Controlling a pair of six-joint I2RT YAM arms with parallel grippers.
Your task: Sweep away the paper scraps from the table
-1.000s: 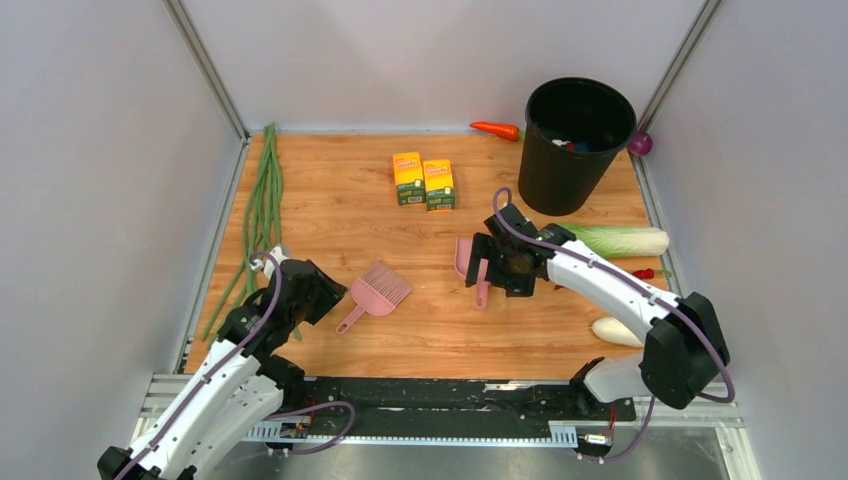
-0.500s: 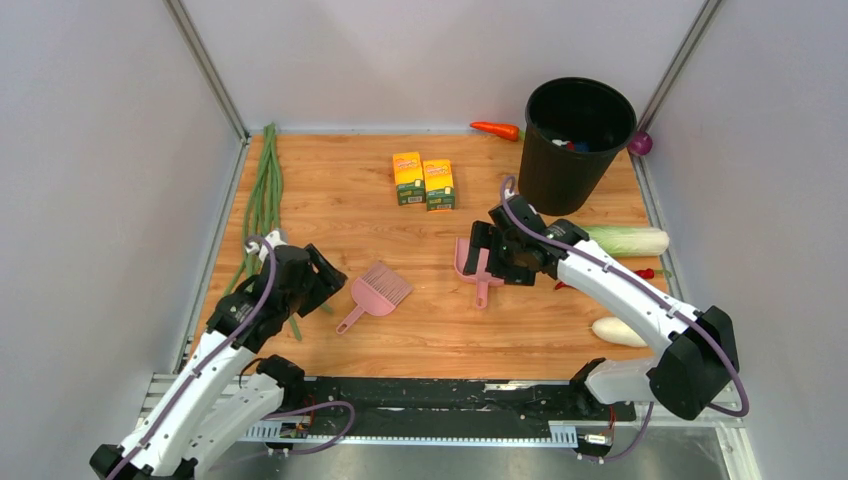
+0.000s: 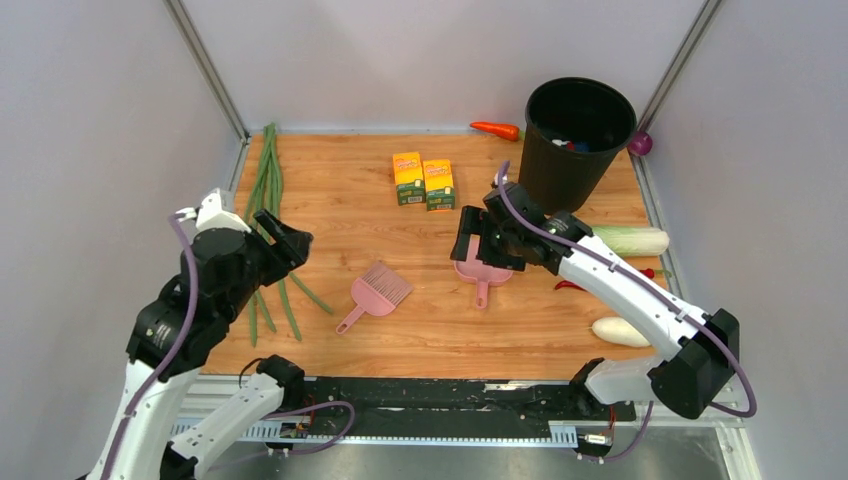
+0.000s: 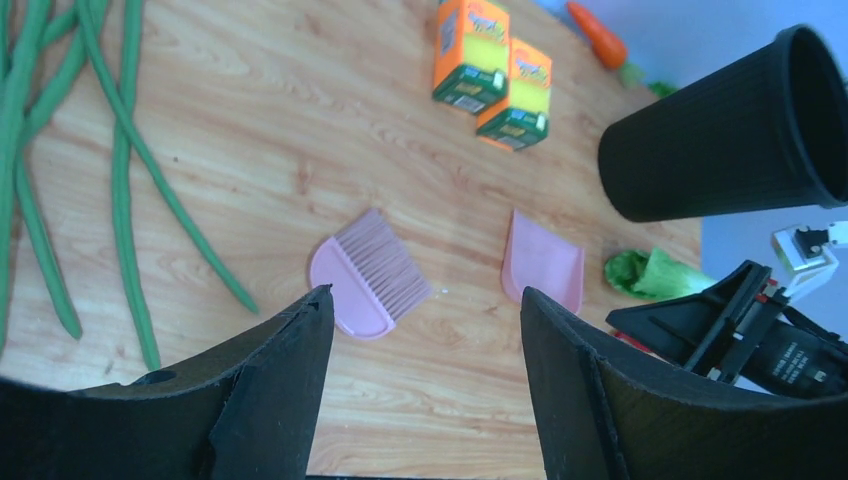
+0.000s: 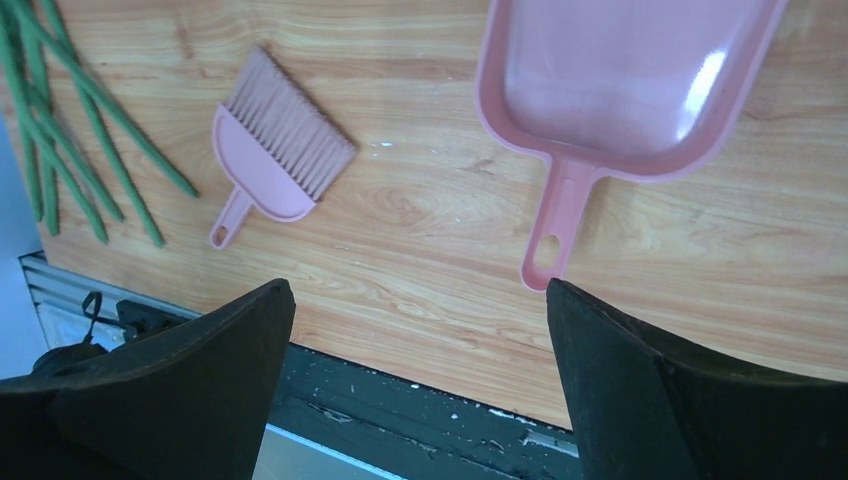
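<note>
Both sets of jaws stand wide apart with nothing between them. The left jaws hang over the green beans by the left edge, and the right jaws hover directly above the pink dustpan near the middle of the desk. The paper scraps, as far as I can judge, are the small blue and white bits inside the black bin at the far right corner. I see none on the wood, only tiny pale specks beside the pink brush.

My worry is calling it finished too soon. The right arm and the bin both hide patches of desk, and a scrap could sit there unseen. If I lower the right jaws carelessly they could press the pan's rim and flip it or skid it toward the orange boxes. On the left, a descent from here could catch the beans and drag them across the brush.
</note>
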